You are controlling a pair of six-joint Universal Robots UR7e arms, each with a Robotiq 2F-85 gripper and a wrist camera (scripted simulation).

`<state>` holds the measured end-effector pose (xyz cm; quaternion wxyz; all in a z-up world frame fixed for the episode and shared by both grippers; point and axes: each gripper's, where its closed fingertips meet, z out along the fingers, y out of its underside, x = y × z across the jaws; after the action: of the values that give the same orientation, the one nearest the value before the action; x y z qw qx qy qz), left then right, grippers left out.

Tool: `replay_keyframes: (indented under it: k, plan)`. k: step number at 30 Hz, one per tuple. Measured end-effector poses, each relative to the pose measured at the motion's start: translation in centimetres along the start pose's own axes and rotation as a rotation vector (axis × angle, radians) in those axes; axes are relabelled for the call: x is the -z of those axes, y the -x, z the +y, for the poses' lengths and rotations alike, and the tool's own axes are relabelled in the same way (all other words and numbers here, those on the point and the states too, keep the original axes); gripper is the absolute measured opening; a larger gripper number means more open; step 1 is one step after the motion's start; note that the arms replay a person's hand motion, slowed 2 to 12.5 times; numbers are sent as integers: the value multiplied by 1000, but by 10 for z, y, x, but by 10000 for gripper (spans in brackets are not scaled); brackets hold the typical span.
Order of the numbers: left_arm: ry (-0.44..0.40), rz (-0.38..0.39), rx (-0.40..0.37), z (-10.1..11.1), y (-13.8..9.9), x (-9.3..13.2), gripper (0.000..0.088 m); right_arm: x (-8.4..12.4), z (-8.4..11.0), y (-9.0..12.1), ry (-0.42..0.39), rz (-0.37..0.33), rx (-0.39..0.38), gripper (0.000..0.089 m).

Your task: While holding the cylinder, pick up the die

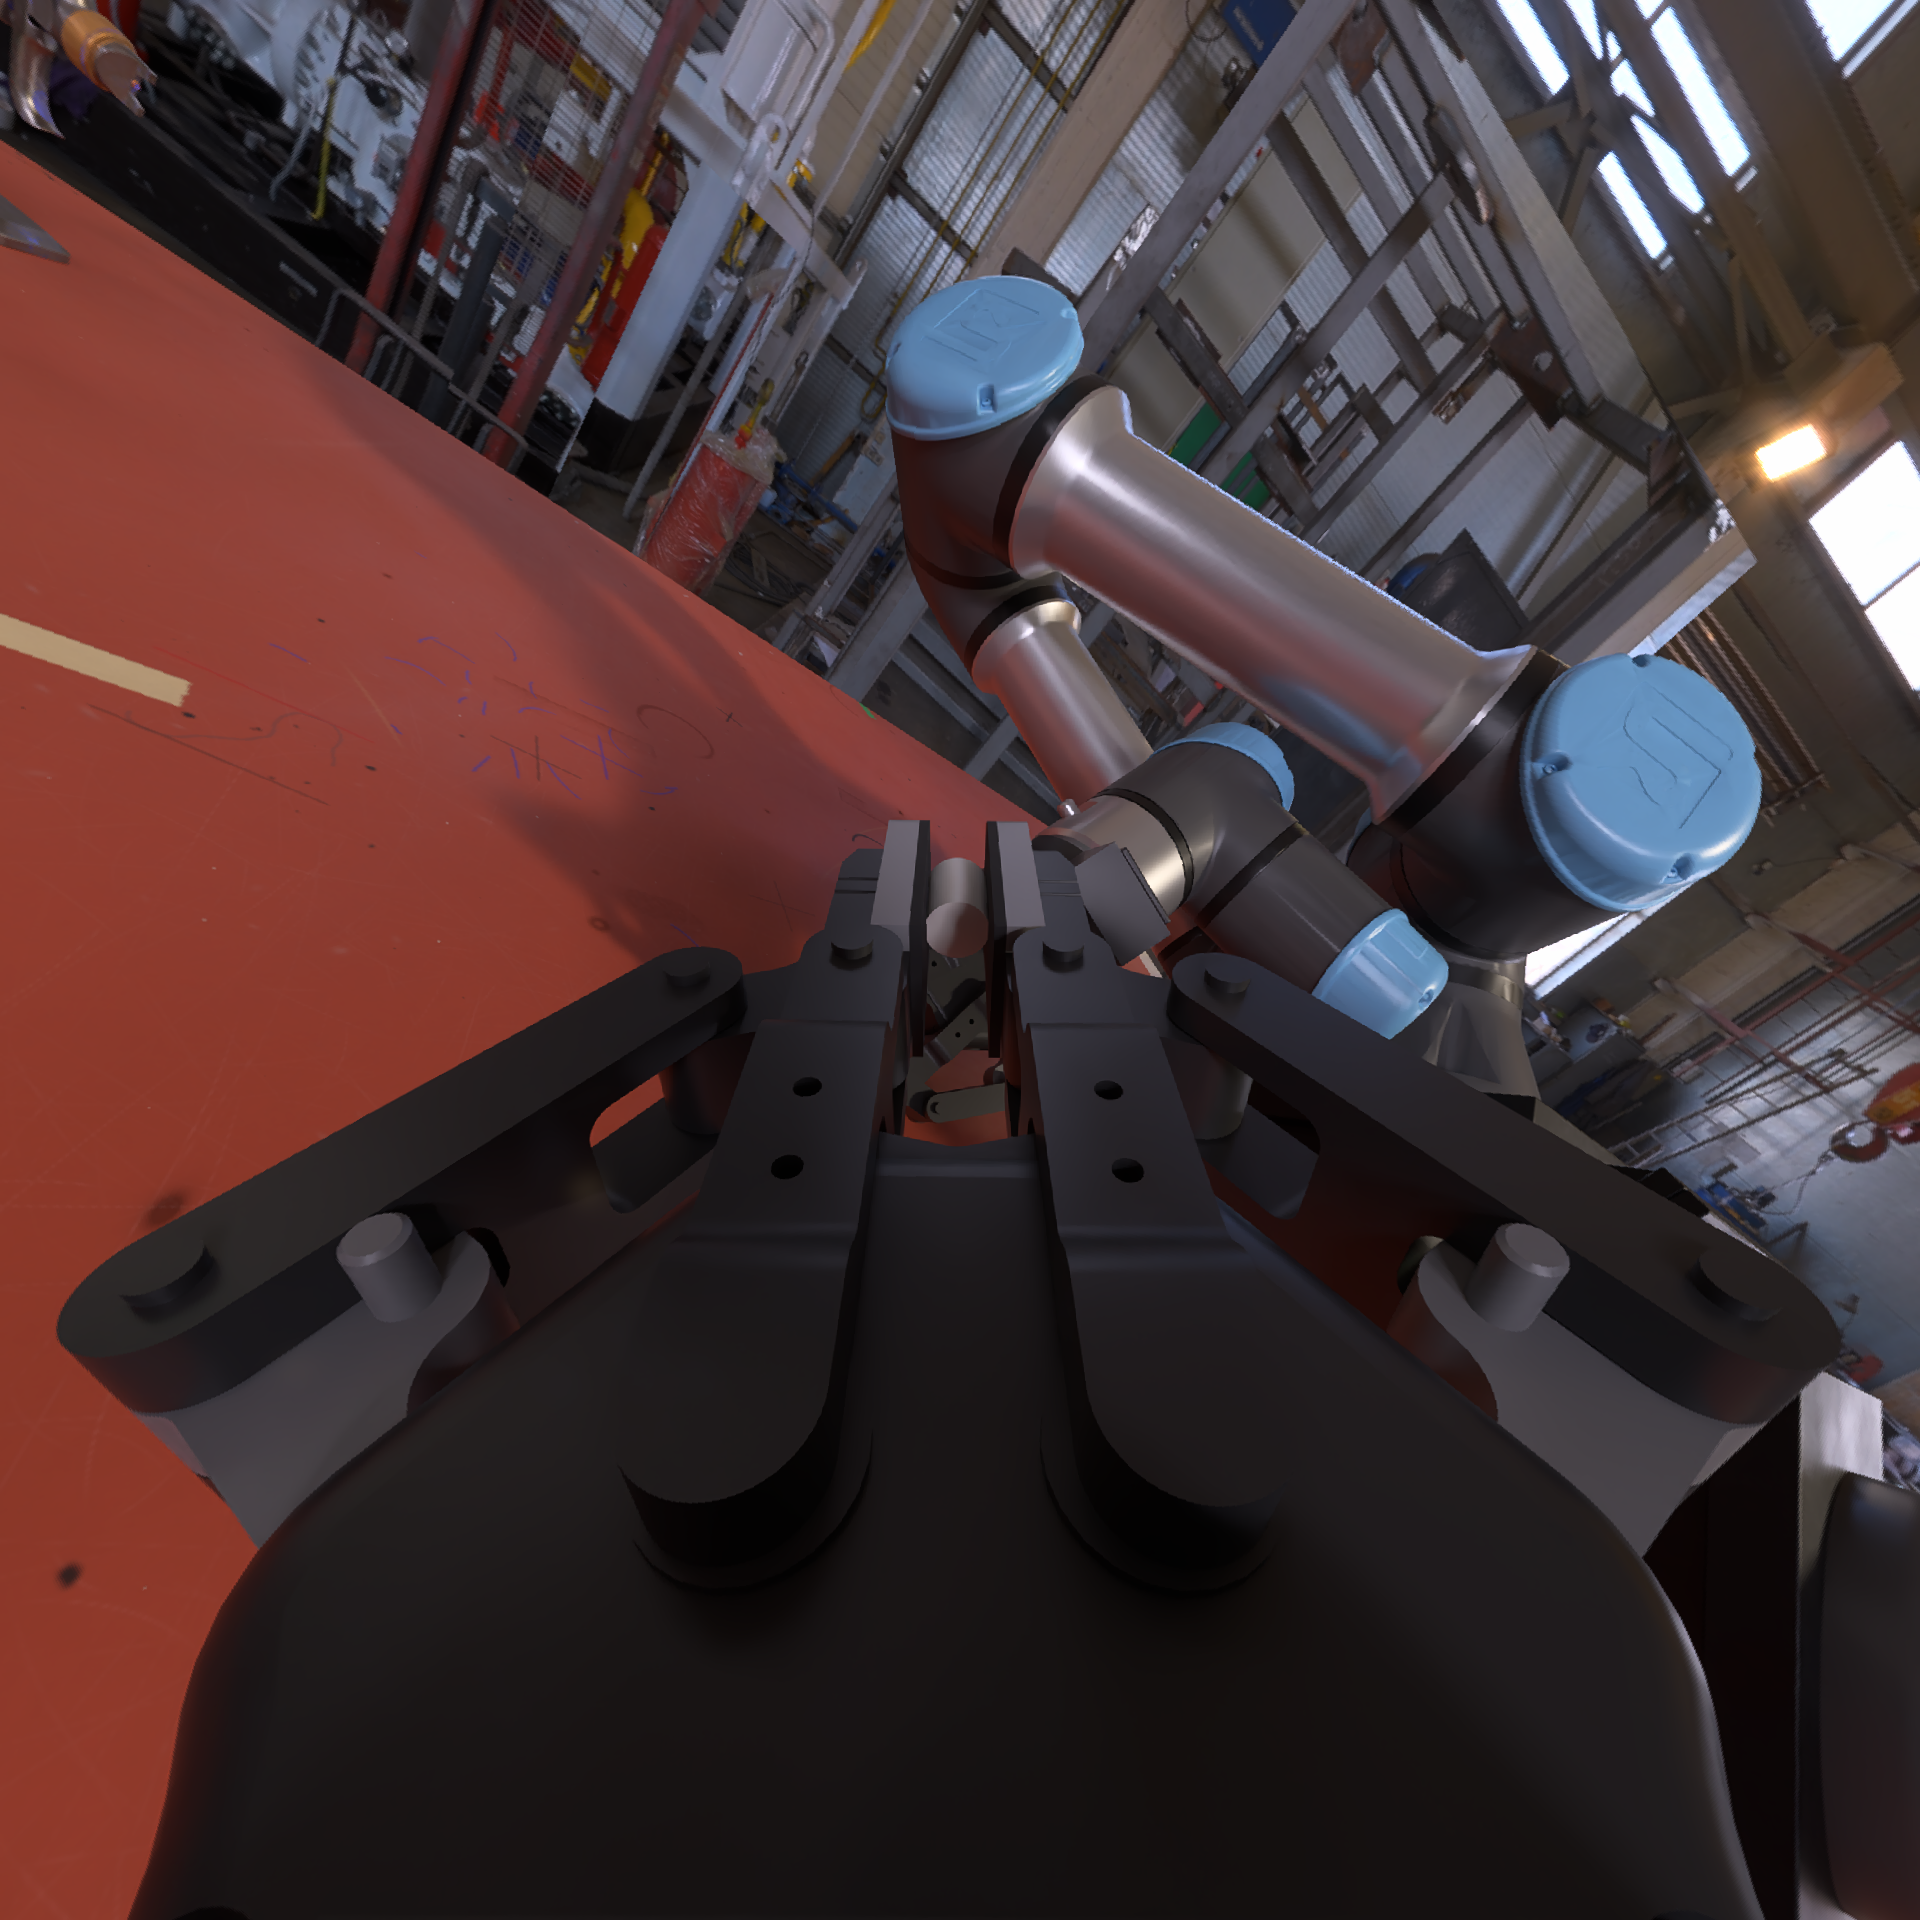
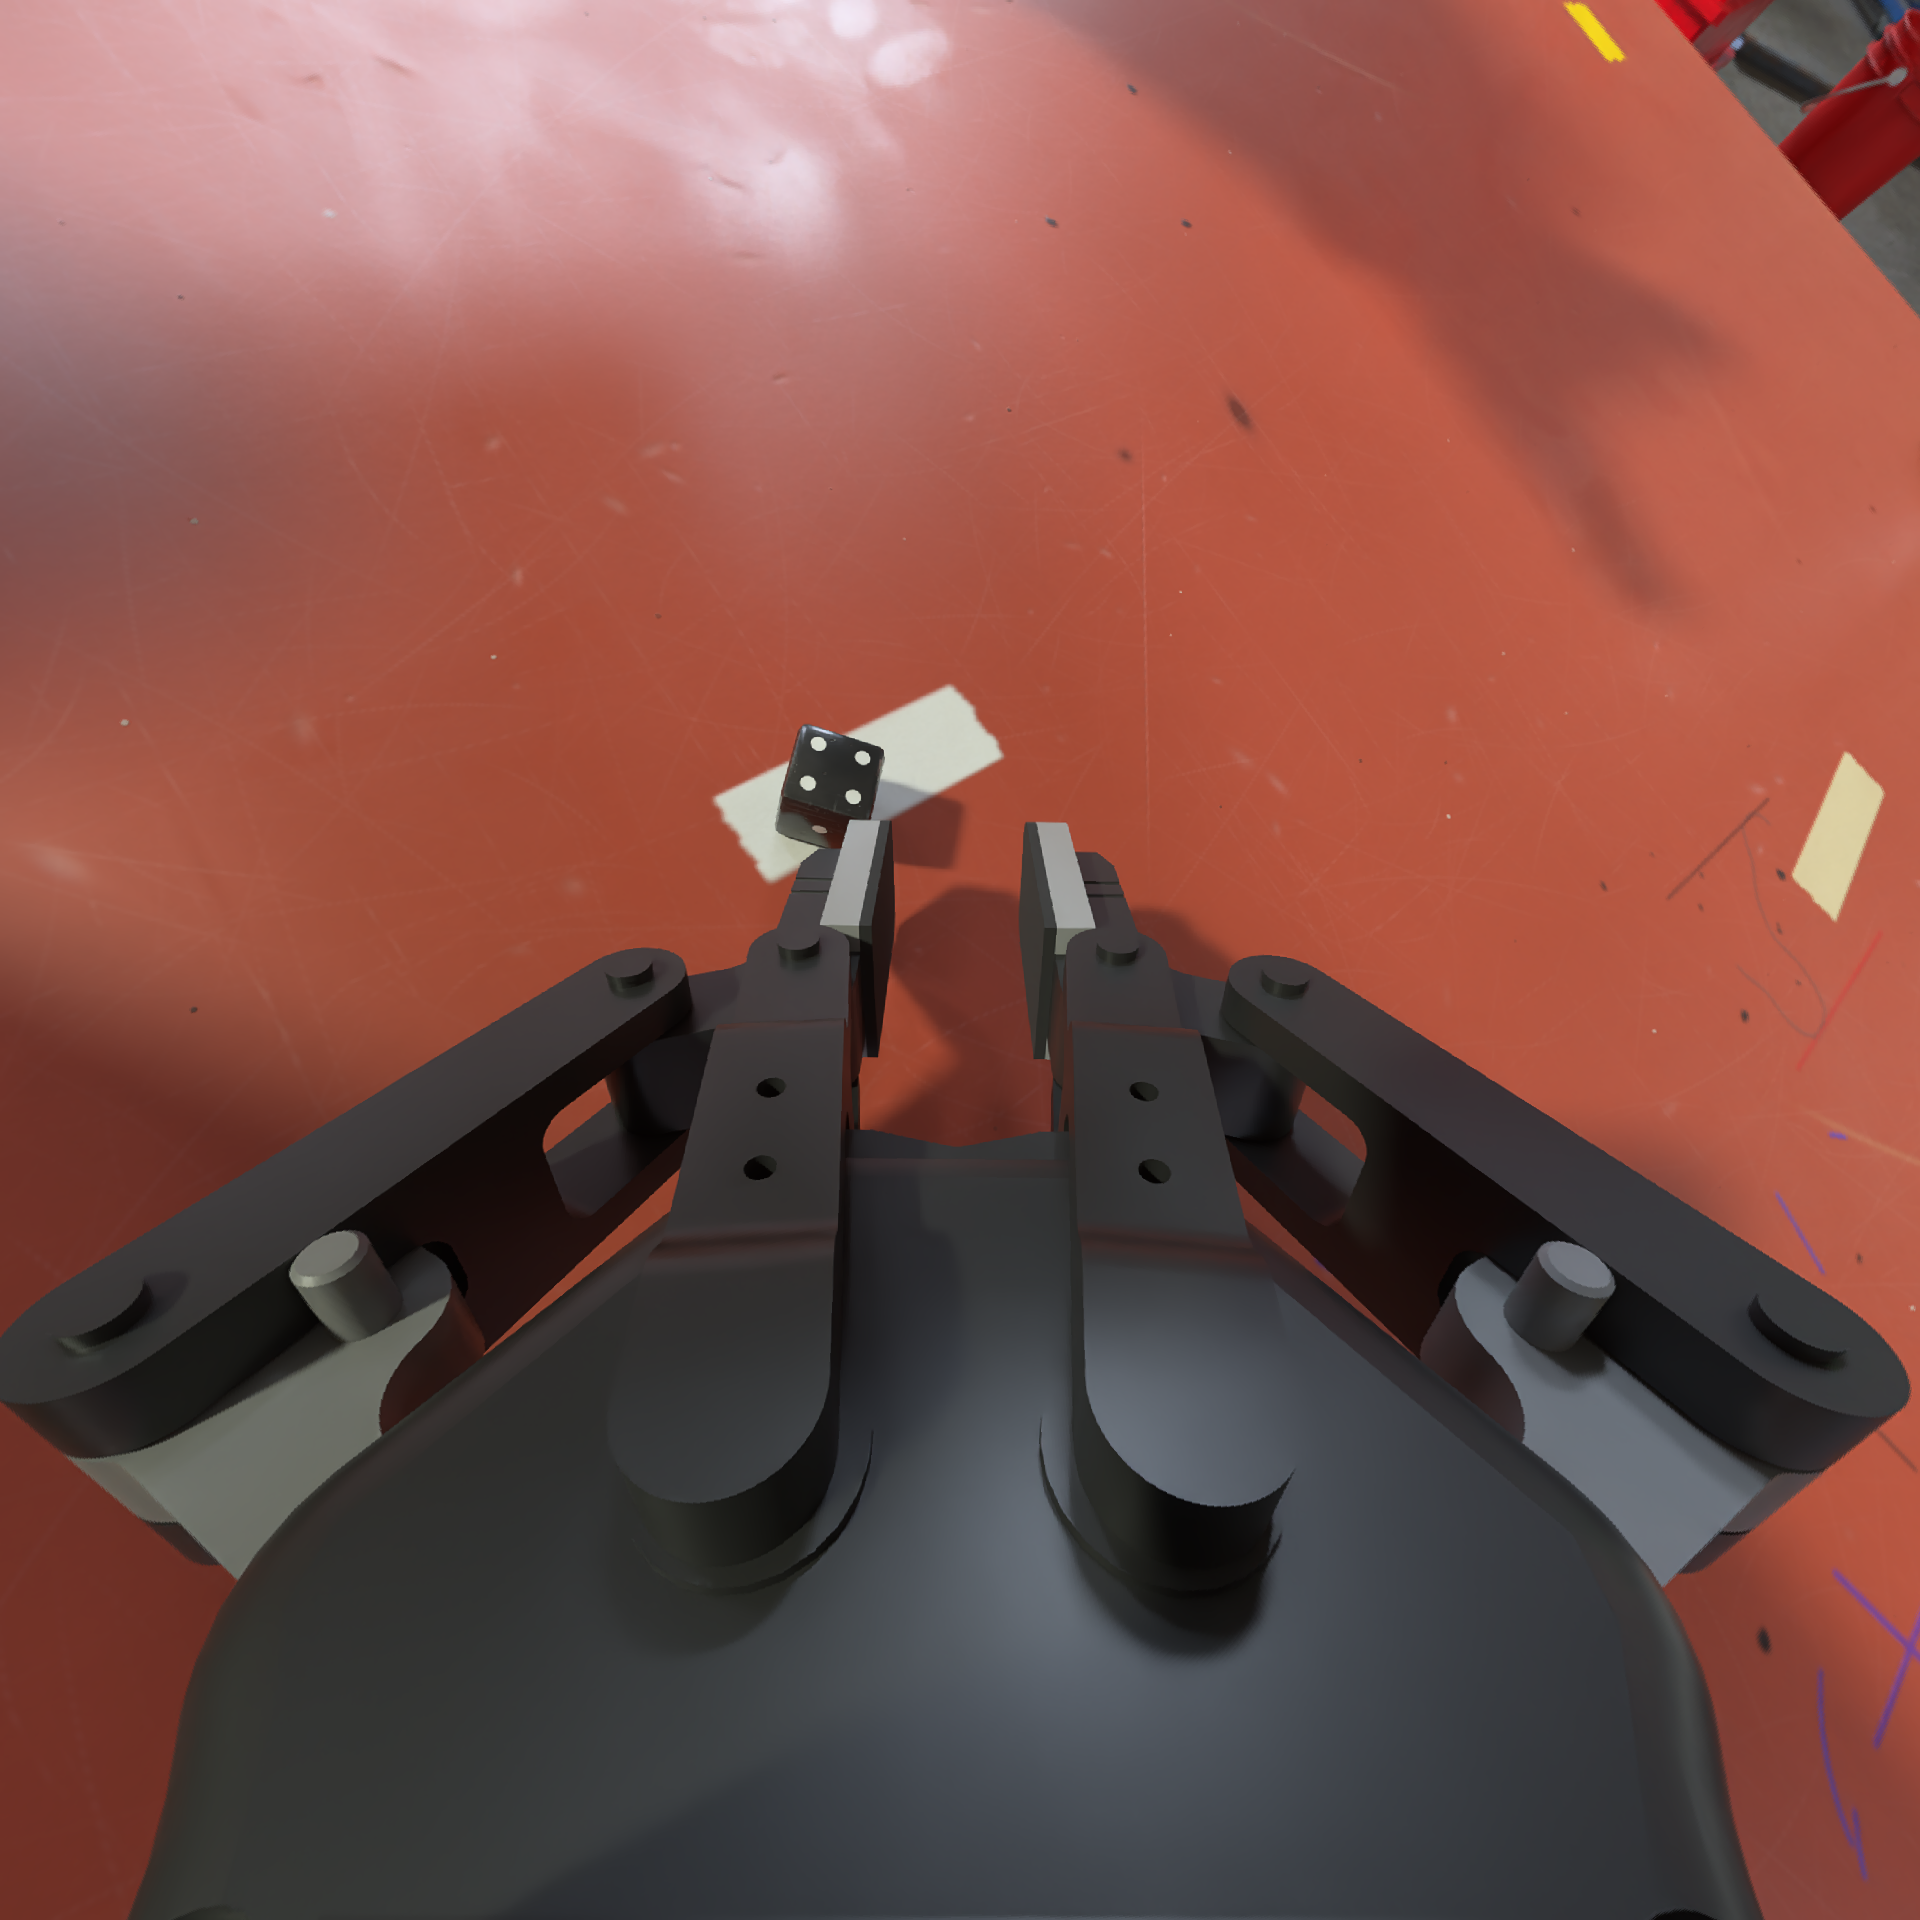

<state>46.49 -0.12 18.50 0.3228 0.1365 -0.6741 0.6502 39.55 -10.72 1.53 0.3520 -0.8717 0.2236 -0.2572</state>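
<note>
In the left wrist view my left gripper (image 1: 957, 883) is shut on a small grey metal cylinder (image 1: 956, 912), held between the pads above the red table (image 1: 312, 831). In the right wrist view a black die with white pips (image 2: 831, 784) lies on a strip of pale tape (image 2: 935, 743) on the red table. My right gripper (image 2: 956, 878) is open and empty above the table. Its left fingertip (image 2: 860, 873) is just right of and nearer than the die, so the die is outside the gap between the fingers.
The right arm (image 1: 1226, 582), with blue joint caps, rises behind the left gripper in the left wrist view, by the table's far edge. A second piece of pale tape (image 2: 1841, 831) lies to the right. Workshop racks and red posts stand beyond the table.
</note>
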Motion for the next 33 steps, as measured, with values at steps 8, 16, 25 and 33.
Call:
replay_keyframes:
  k: [8,16,25,33]
  plan:
    - [-3,-3,-5,-1,0,1,94,-1,1,-2,5,13,-58,230]
    - [-3,-1,-2,0,0,1,94,-2,1,-2,13,30,-110,228]
    - [-2,1,3,0,1,1,95,-4,0,-3,20,41,-161,233]
    - [-1,2,4,1,1,0,94,-5,1,-4,24,34,-199,232]
